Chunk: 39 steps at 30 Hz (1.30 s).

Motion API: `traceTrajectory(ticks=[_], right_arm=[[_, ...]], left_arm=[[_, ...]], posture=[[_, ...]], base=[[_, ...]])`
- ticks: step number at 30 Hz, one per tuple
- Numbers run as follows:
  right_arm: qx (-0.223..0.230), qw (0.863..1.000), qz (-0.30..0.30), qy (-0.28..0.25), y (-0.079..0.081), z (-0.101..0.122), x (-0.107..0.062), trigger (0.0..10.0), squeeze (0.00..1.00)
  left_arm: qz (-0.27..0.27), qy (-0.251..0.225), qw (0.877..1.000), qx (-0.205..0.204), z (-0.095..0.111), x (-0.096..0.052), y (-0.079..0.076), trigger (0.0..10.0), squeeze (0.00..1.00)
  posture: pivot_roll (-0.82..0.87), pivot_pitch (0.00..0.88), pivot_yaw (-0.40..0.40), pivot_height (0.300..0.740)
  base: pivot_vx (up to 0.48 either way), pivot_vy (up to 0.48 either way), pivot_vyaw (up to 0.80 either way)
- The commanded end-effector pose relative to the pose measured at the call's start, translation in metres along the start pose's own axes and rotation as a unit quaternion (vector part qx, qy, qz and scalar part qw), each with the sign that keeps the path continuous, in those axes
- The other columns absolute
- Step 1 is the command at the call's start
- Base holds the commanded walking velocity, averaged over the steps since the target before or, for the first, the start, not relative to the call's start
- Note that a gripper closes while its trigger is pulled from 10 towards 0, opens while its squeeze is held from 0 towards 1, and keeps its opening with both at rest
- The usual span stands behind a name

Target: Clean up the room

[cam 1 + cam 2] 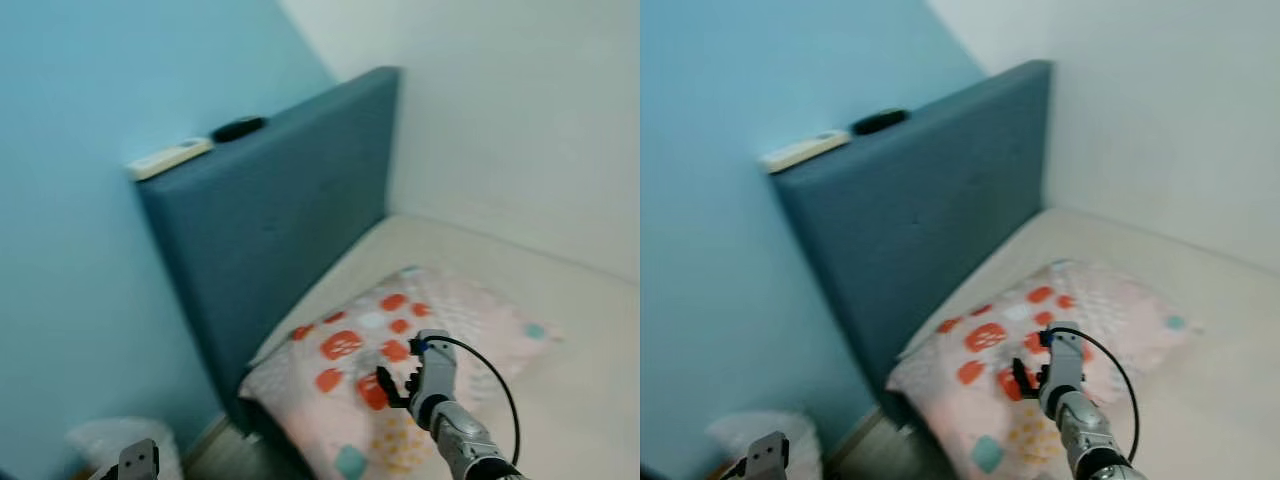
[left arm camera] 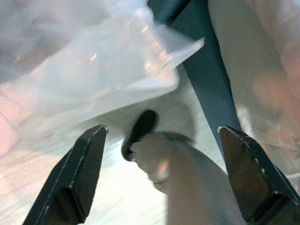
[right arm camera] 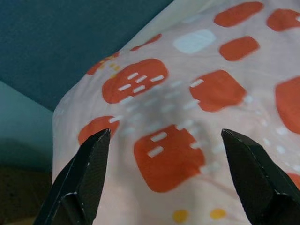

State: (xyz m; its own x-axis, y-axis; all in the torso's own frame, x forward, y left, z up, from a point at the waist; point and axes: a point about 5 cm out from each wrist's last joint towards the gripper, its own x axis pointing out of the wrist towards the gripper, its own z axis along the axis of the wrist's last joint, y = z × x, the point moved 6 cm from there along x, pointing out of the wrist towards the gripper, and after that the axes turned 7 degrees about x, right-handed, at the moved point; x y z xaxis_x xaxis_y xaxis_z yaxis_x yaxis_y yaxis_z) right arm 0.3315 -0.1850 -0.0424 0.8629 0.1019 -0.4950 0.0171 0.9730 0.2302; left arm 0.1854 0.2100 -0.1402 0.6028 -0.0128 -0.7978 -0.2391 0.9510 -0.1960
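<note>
A pink pillow (image 1: 400,350) with orange patches lies at the head of the bed, against the dark blue headboard (image 1: 280,220). My right gripper (image 1: 398,383) hangs open just above the pillow's near corner, and the pillow's patches (image 3: 168,154) lie between its fingers with nothing held. My left gripper (image 2: 164,173) is low beside the bed, open, over a clear plastic bag (image 2: 93,70) and a pale rounded object (image 2: 178,173) on the floor. Its wrist (image 1: 138,460) shows at the bottom left of the left eye view.
A white remote (image 1: 170,157) and a black oval object (image 1: 238,128) rest on top of the headboard. The mattress (image 1: 560,400) runs to the white wall on the right. A blue wall (image 1: 80,250) stands on the left. A crumpled white bag (image 1: 100,440) lies on the floor.
</note>
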Motion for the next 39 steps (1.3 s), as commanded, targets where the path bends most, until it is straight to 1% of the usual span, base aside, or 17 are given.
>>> traceTrajectory(ticks=[1,3,6,10,11,13,14,16,26,28,30,31,32,33,36,38,39], right_arm=[[0.014,1.000,-0.010,-0.008,-0.001,0.004,0.002,10.0,0.00],[0.017,1.000,-0.016,-0.010,-0.003,0.005,0.001,10.0,0.00],[0.004,0.998,-0.059,0.007,-0.016,0.001,0.000,10.0,0.00],[0.007,0.997,-0.071,0.015,-0.020,-0.001,-0.001,10.0,0.00],[0.021,0.997,-0.074,0.014,-0.022,-0.001,-0.001,10.0,0.00],[0.025,0.997,-0.079,0.011,-0.024,0.000,-0.002,10.0,0.00],[0.025,0.997,-0.079,0.011,-0.024,0.000,-0.002,10.0,0.00],[0.006,0.996,-0.085,0.017,-0.026,0.000,-0.002,10.0,0.00],[0.002,0.996,-0.088,0.023,-0.022,0.002,0.001,10.0,0.00],[0.004,0.997,-0.075,0.023,-0.014,0.005,0.004,10.0,0.00],[0.004,0.997,-0.075,0.023,-0.014,0.005,0.004,10.0,0.00],[0.007,0.998,-0.066,0.019,-0.011,0.007,0.005,10.0,0.00],[0.007,0.998,-0.066,0.019,-0.011,0.007,0.005,10.0,0.00],[0.013,0.998,-0.053,0.016,-0.005,0.009,0.007,10.0,0.00],[0.014,0.999,-0.051,0.015,-0.004,0.009,0.007,10.0,0.00],[0.010,0.998,-0.053,0.017,-0.005,0.009,0.007,10.0,0.00],[0.016,0.998,-0.058,0.019,-0.006,0.008,0.007,10.0,0.00]], left_arm=[[-0.005,-0.003,1.000,0.011,0.006,0.001,0.001,10.0,0.00],[-0.006,-0.004,1.000,0.011,0.006,0.001,0.001,10.0,0.00],[-0.011,-0.003,1.000,0.015,0.006,0.001,-0.002,10.0,0.00],[-0.013,-0.002,1.000,0.015,0.006,0.002,-0.003,10.0,0.00],[-0.008,-0.001,1.000,0.016,0.006,0.002,-0.003,10.0,0.00],[0.001,0.001,1.000,0.007,0.005,0.002,-0.001,10.0,0.00],[0.001,0.001,1.000,0.007,0.005,0.002,-0.001,10.0,0.00],[0.006,0.000,1.000,0.016,0.006,0.002,0.000,10.0,0.00],[0.000,-0.005,1.000,0.012,0.006,0.001,-0.001,10.0,0.00],[-0.001,-0.006,1.000,0.017,0.007,0.001,0.000,10.0,0.00],[-0.001,-0.006,1.000,0.017,0.007,0.001,0.000,10.0,0.00],[-0.001,-0.005,1.000,0.020,0.007,0.001,0.000,10.0,0.00],[-0.001,-0.005,1.000,0.020,0.007,0.001,0.000,10.0,0.00],[0.007,-0.005,1.000,0.018,0.008,0.001,0.003,10.0,0.00],[0.008,-0.006,1.000,0.015,0.008,0.001,0.003,10.0,0.00],[0.003,-0.008,1.000,0.011,0.008,0.002,0.001,10.0,0.00],[0.002,-0.006,1.000,0.013,0.007,0.002,0.000,10.0,0.00]], posture=[[0.01,0.000,-0.020,0.740],[0.01,0.000,-0.020,0.740],[0.01,0.000,-0.019,0.740],[0.01,0.000,-0.018,0.740],[0.01,0.000,-0.018,0.740],[0.01,0.000,-0.018,0.740],[0.01,0.000,-0.018,0.740],[0.01,0.000,-0.019,0.740],[0.01,0.000,-0.018,0.740],[0.01,0.000,-0.019,0.740],[0.01,0.000,-0.019,0.740],[0.01,0.000,-0.018,0.740],[0.01,0.000,-0.018,0.740],[0.01,0.000,-0.018,0.740],[0.01,0.000,-0.018,0.740],[0.00,0.000,-0.018,0.740],[0.00,0.000,-0.018,0.740]], base=[[0.000,0.000,0.77],[0.000,0.000,0.77],[0.000,-0.469,0.26],[0.000,-0.469,0.00],[0.000,-0.469,0.00],[0.000,0.000,0.00],[0.000,0.000,0.00],[0.000,0.000,0.00],[0.000,0.000,0.00],[0.000,-0.442,0.00],[0.000,-0.442,0.00],[0.000,-0.472,0.00],[0.000,-0.472,0.00],[0.000,0.000,0.00],[0.000,0.000,0.00],[0.000,0.000,0.00],[0.000,0.000,0.00]])
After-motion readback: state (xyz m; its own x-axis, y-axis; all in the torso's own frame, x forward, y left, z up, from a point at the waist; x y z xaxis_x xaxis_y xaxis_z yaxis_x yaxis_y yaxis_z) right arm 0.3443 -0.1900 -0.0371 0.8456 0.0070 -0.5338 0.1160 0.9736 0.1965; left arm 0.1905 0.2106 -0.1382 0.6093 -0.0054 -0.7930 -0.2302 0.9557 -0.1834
